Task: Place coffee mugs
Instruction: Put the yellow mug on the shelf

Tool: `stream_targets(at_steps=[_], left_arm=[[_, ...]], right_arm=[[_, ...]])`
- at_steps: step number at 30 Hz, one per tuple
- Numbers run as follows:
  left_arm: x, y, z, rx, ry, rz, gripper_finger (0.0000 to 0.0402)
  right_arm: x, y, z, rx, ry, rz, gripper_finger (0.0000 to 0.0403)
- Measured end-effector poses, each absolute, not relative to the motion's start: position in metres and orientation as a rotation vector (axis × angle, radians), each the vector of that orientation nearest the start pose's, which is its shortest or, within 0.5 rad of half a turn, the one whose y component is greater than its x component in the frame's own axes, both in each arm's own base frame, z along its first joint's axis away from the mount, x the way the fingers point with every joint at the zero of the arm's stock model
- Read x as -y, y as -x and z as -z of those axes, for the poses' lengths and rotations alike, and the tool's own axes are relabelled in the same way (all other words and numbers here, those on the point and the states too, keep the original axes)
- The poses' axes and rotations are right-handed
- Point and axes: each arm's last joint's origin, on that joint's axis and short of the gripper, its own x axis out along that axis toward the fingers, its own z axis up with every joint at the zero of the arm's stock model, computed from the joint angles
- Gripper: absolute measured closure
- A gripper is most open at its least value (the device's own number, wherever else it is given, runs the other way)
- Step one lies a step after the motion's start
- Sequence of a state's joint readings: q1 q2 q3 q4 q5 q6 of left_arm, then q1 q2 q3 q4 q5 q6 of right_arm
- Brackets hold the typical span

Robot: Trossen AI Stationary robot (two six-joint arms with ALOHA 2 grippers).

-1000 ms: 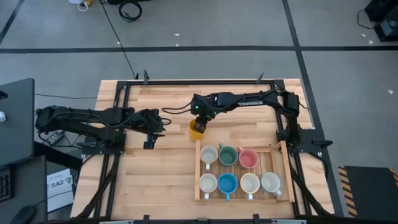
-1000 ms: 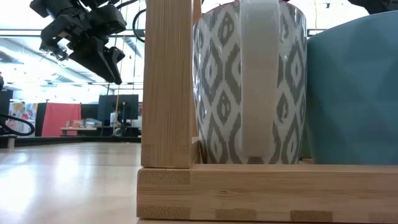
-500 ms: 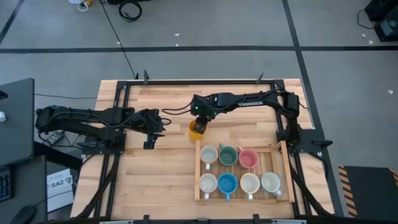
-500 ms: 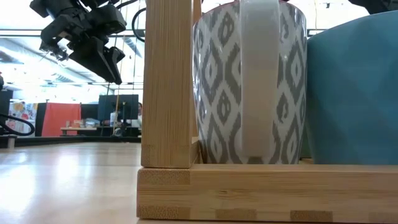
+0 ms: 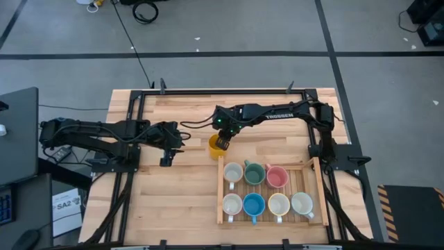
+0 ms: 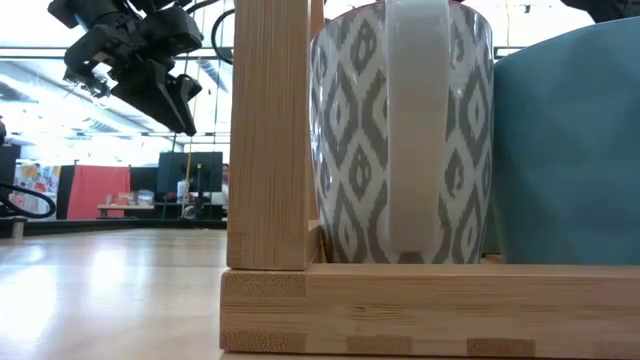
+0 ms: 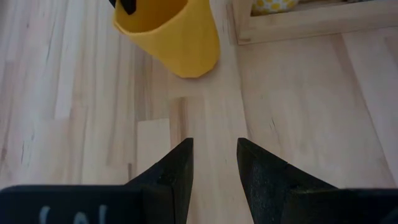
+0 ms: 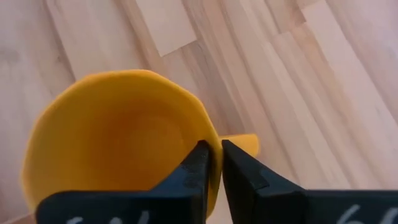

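worktop (image 5: 180,187): bare wood | tray (image 5: 220,194): holds 7 mugs, 1 slot free | orange mug (image 5: 217,144): stands just outside tray corner | right gripper (image 8: 209,163): jaws have just closed on mug rim, so lift can begin | left gripper (image 7: 214,163): waits nearby, jaws narrow, empty

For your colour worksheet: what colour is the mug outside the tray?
Yellow-orange mug; the right wrist view shows it best.

Eight mugs (image 5: 254,204), one wooden tray (image 5: 318,186), two arms (image 5: 270,111)
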State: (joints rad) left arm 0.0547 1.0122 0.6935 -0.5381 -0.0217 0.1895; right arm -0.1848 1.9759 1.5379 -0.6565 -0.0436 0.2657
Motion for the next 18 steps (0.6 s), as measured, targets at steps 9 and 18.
stream_targets(at_steps=[9, 18], left_arm=[[-0.0113, -0.1946, -0.2346, -0.861, -0.169, 0.012, 0.0271], [-0.0113, -0.1945, -0.2345, -0.861, -0.169, 0.012, 0.0271]], right_arm=[[0.0746, -0.4091, -0.2115, -1.065, -0.373, 0.253, 0.0371], [0.0746, -0.4090, -0.2117, -1.065, -0.373, 0.253, 0.0380]])
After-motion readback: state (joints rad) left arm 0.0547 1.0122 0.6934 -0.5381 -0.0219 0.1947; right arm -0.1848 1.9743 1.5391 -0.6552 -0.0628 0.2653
